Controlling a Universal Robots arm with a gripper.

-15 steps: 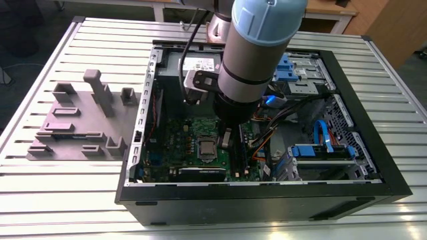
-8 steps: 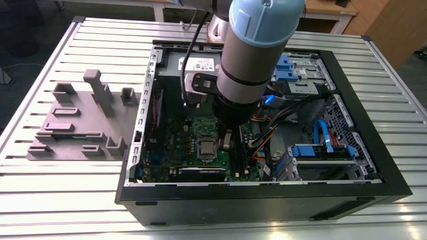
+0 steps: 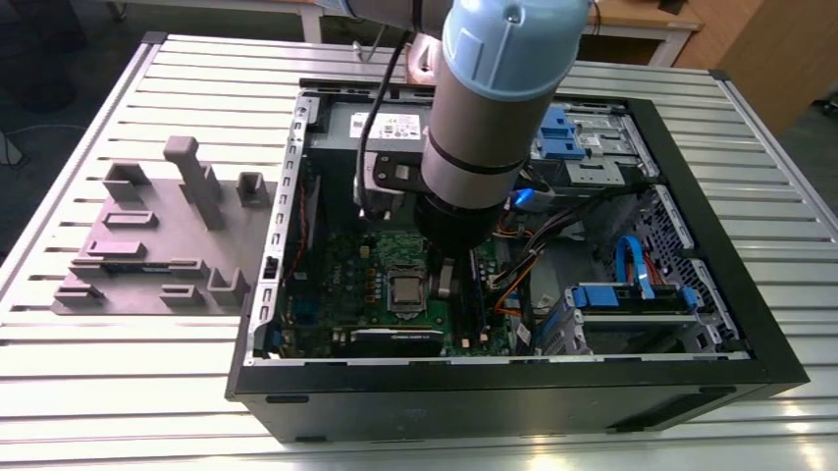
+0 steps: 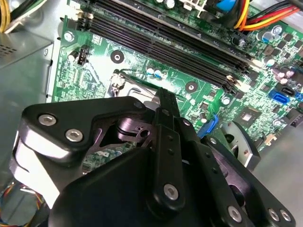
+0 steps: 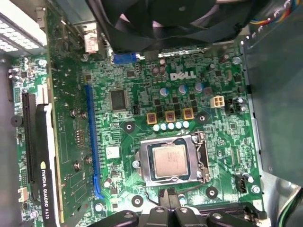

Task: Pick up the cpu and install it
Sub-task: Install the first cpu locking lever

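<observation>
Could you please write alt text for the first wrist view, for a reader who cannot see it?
The cpu, a shiny square chip, sits in its metal-framed socket on the green motherboard. The black gripper hangs just beside the socket. A black fan and a long blue slot also show.

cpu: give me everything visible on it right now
The cpu is a small flat square with a dull silver-grey metal top and a thin pale rim. It lies flat in the motherboard socket, framed by the socket's metal bracket, whose edges overlap its rim. The gripper hangs close beside the socket, not touching it.
</observation>
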